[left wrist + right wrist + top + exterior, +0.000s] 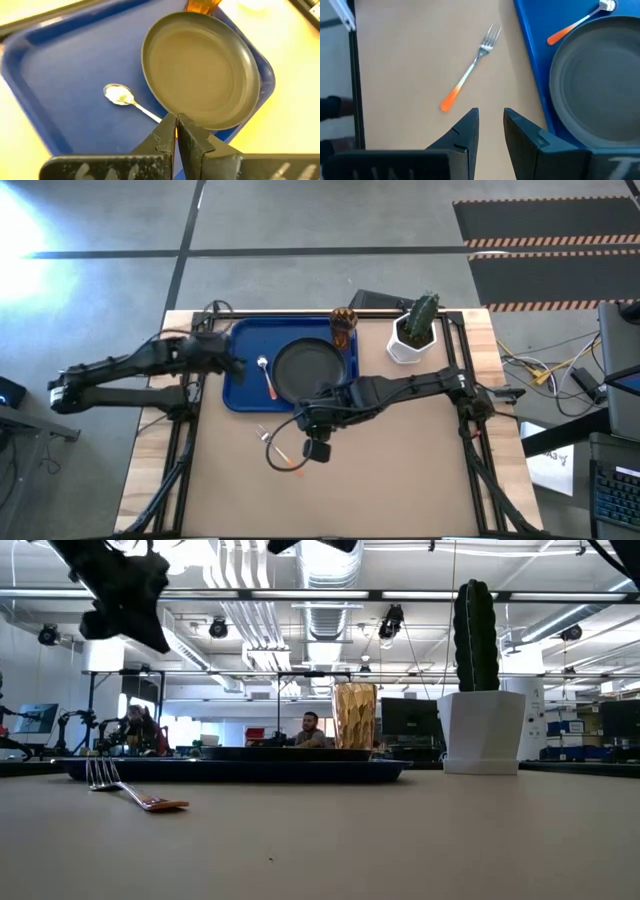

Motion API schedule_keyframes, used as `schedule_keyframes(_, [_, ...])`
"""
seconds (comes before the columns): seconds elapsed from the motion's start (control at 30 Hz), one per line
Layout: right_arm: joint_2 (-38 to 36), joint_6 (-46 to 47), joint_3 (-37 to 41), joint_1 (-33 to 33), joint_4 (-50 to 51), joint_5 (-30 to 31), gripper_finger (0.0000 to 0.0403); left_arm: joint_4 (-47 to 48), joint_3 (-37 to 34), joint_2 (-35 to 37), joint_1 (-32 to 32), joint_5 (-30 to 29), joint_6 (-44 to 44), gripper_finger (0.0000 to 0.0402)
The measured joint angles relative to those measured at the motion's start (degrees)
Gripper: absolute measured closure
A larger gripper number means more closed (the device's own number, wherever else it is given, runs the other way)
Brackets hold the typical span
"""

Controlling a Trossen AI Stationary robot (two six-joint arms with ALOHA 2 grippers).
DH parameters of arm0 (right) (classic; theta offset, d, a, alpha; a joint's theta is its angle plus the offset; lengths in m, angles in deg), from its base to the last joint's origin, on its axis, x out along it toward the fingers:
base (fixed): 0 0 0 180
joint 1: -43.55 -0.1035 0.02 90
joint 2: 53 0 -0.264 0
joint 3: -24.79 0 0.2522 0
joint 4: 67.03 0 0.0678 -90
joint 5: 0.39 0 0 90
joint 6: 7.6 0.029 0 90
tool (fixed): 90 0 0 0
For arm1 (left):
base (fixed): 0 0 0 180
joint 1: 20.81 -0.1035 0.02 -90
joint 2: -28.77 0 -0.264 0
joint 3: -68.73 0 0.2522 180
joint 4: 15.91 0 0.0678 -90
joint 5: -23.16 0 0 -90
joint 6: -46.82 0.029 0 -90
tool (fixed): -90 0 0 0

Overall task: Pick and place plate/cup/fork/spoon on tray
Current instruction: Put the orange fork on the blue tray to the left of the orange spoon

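Observation:
The blue tray (245, 385) lies at the table's far middle. On it rest the black plate (305, 370), the orange-handled spoon (267, 377) left of the plate, and the amber cup (343, 326), which stands at the tray's far right corner. The fork (276, 448) lies flat on the bare table near the tray's near edge, and also shows in the right wrist view (470, 72). My left gripper (176, 121) is shut and empty above the tray's left part. My right gripper (491, 112) is open and empty above the table, between the fork and the tray's near edge.
A white pot with a green cactus (415, 330) stands on the table right of the tray. Black frame rails (185, 440) run along the table's left and right sides. Bare tabletop (400, 470) lies near and to the right of the fork.

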Motion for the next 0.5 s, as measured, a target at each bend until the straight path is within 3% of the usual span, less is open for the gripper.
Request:
schedule_keyframes(0.33, [6.1,0.3,0.0,2.9,-14.3,-0.1,0.0326,6.3,0.7,8.0,0.0,-2.4,3.3,0.0401])
schedule_keyframes(0.5, [7.4,-1.2,0.0,7.3,-20.0,0.3,0.0347,10.0,0.6,9.1,0.0,-2.3,4.4,0.0401])
